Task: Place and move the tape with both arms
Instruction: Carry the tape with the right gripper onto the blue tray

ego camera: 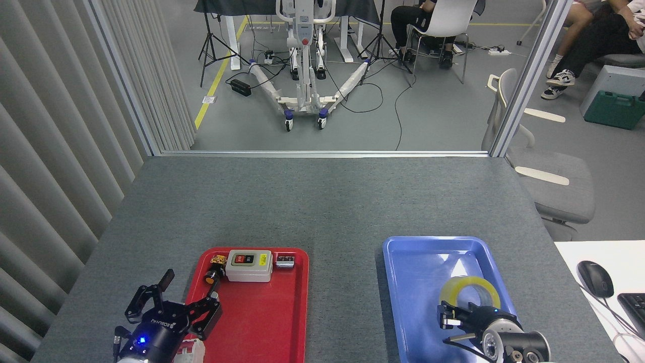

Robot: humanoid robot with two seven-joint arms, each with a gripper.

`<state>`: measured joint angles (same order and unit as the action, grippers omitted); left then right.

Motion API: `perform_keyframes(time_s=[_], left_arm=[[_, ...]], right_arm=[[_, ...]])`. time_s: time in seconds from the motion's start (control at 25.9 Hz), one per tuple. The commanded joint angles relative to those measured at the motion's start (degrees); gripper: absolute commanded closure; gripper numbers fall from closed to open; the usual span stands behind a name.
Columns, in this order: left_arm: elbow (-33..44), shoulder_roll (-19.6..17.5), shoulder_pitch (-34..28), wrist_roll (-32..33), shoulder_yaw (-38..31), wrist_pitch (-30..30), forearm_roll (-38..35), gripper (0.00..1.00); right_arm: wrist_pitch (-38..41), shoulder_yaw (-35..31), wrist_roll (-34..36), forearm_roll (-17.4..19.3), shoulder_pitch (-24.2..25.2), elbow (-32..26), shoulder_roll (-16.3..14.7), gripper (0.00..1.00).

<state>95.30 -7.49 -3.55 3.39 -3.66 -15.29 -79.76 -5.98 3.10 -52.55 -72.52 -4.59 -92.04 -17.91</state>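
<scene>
Tape, a wide roll of translucent yellow packing tape (470,291) with a pale core, lies flat with its hole facing up in the shallow blue plastic tray (410,275) on the right of the grey felt-covered counter (322,201). The right end effector (466,313), black with a white wrist and a blue light, sits at the roll's near edge, its tips touching or overlapping the rim from the near side. It is seen nearly end-on, so I cannot tell whether it grips the roll or how far apart its fingers stand.

The left end effector (171,297), black with white lettering, hovers at the near left corner of the shallow red plastic tray (272,322), its two fingers spread wide apart with nothing between them. At the far end of the red tray sit a grey rectangular switch box with a red and a black button (249,265), a small black and orange knob (213,272) just left of it, and a small dark block (284,260) just right of it. The two trays lie well apart on the counter.
</scene>
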Motion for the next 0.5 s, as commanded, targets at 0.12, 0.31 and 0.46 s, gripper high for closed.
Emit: perform_keyframes(time_s=[0.12,0.31,0.46], left_arm=[[0.1,0.2,0.0,-0.9,-0.9,-2.4,0.7,0.00],[-0.7,0.1,0.2,-0.8,-1.0,-2.6,5.8,0.00],[-0.9,-0.1,0.2,-1.0,-1.0,-2.7,7.0,0.00]], right_arm=[[-0.7,0.0,8.1,0.1,1.0,-0.1,0.0,0.00],[4.7,-3.2,37.2,0.1,4.8,0.5,0.2,0.00],[9.9,-5.5,55.8,-1.9,7.8,2.9,0.8,0.00]])
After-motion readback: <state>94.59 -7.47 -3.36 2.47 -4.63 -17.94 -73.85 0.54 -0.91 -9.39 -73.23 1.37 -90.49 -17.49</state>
